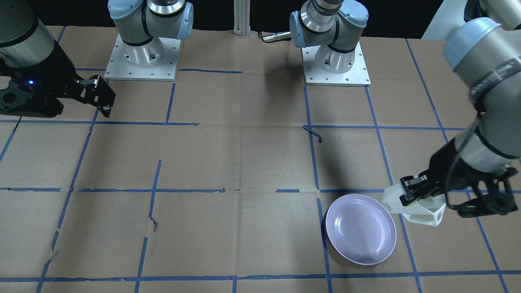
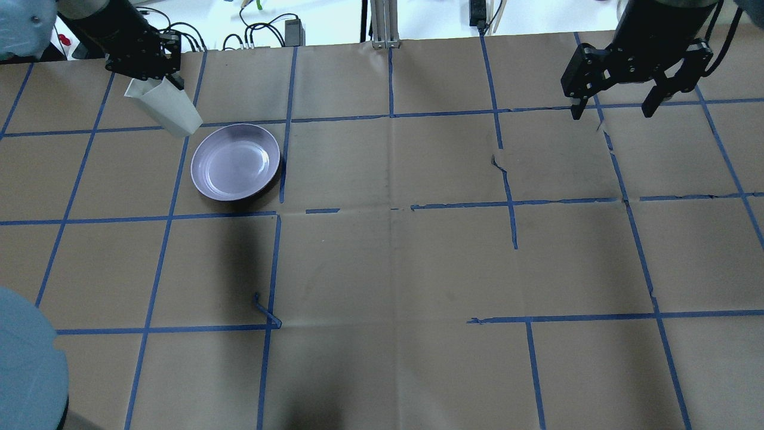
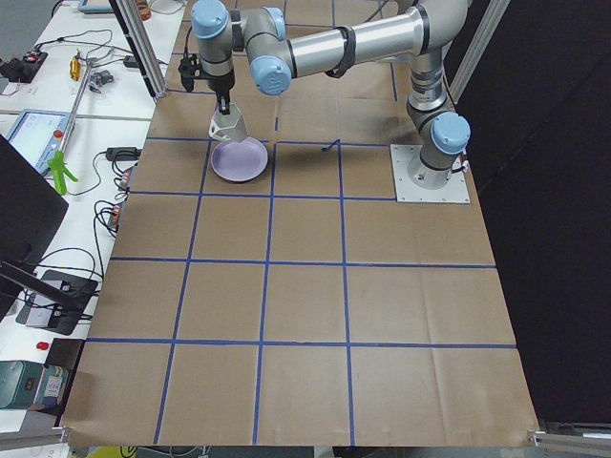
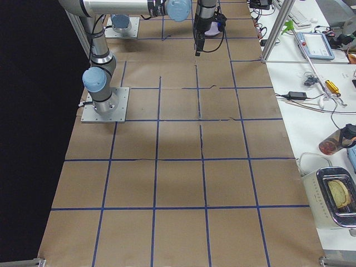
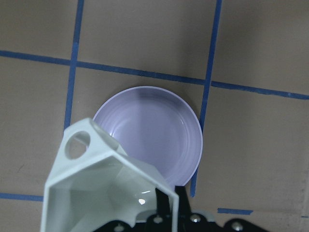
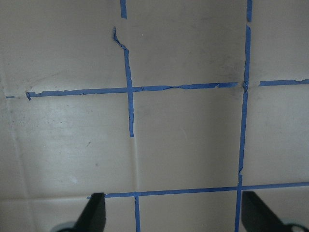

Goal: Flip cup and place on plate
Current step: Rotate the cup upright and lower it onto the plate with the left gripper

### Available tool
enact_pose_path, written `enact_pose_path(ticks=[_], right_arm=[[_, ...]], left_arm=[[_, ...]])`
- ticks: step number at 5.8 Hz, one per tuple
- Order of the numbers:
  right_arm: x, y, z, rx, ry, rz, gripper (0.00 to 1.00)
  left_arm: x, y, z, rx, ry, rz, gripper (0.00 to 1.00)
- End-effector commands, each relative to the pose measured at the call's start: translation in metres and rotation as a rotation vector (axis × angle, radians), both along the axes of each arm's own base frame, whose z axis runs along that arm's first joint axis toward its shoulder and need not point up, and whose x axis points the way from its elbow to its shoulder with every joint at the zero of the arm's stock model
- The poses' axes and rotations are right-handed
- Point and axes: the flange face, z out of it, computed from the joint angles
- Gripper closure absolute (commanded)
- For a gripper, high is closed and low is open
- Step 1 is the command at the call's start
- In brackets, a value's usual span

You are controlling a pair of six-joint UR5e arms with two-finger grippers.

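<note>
L tool (image 1: 411,191) is pinching the cup (image 1: 423,211) by its wall at the rim. In the L wrist view the dark finger (image 5: 169,205) sits at the rim's near edge, w/ the cup's (image 5: 96,193) open mouth facing the cam and the handle's round hole at approx 11 o'clock.

Overhead view: cup (image 2: 164,107) is tilted, mouth up under the L tool (image 2: 170,80), narrow base pointing down toward the plate (image 2: 236,161). Cup is at the plate's approx 10 o'clock, base just beside the rim. It looks to be clear of the table (image 2: 388,269), though contact can't be ruled out.

Plate lies flat on the table w/ nothing on it, next to a blue tape line (image 2: 285,119).

R tool (image 2: 612,110) is spread wide, nothing between its fingers. It hovers over the table well apart from the plate, out toward the plate's 3 o'clock. R wrist view shows both fingertips (image 6: 94,215) wide apart over tape and brown paper.
</note>
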Motion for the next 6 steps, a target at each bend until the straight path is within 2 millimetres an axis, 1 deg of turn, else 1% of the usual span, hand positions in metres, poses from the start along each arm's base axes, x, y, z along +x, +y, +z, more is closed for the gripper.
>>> enact_pose_path(ticks=[1,2,3,4,5,6], right_arm=[[0.000,0.000,0.000,0.000,0.000,0.000,0.00],[0.000,0.000,0.000,0.000,0.000,0.000,0.00],[0.000,0.000,0.000,0.000,0.000,0.000,0.00],[0.000,0.000,0.000,0.000,0.000,0.000,0.00],[0.000,0.000,0.000,0.000,0.000,0.000,0.00],[0.000,0.000,0.000,0.000,0.000,0.000,0.00]], left_arm=[[-0.040,0.008,-0.049,-0.080,-0.116,-0.041,1.00],[-0.037,0.013,-0.092,-0.142,-0.154,-0.034,1.00],[-0.039,0.010,-0.130,-0.168,-0.158,-0.033,1.00],[-0.044,0.003,-0.171,-0.118,-0.151,-0.041,1.00],[-0.049,0.001,-0.187,-0.101,-0.152,-0.051,1.00],[-0.050,0.004,-0.178,-0.109,-0.156,-0.055,1.00]])
